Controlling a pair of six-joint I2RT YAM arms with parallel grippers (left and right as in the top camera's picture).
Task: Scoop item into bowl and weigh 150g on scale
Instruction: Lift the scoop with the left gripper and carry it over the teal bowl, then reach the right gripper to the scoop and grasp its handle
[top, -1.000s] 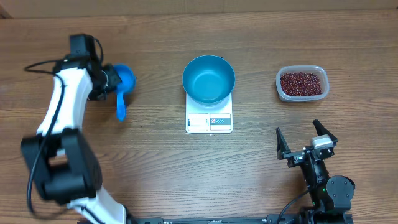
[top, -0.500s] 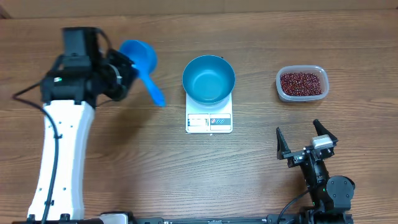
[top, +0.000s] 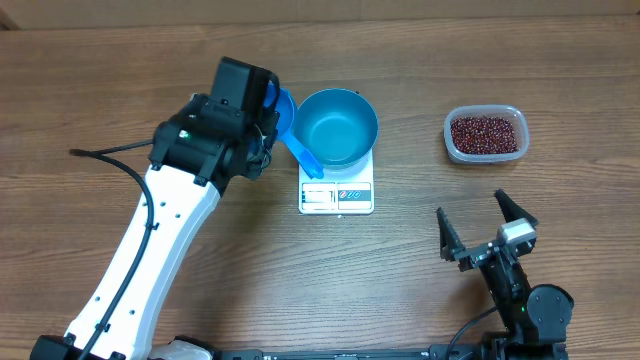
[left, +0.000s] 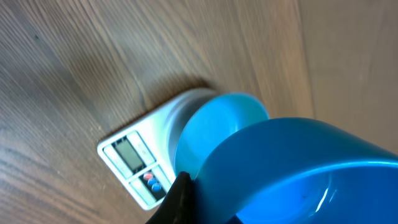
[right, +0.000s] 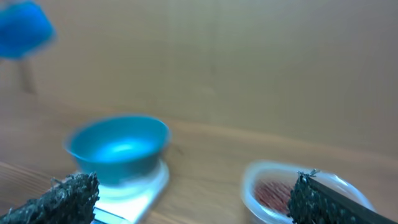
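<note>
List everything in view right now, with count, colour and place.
bowl: one, bright blue, empty, on the scale at table centre
scale: one, white, under the bowl, display strip facing the front edge
beans: one loose heap, dark red-brown, inside the tub
tub: one, clear plastic, right of the bowl, apart from it
scoop: one, blue, raised at the bowl's left rim
table: one, brown wood, under everything
left gripper: one, black, shut on the scoop, left of the bowl
right gripper: one, black, open and empty, front right, below the tub
</note>
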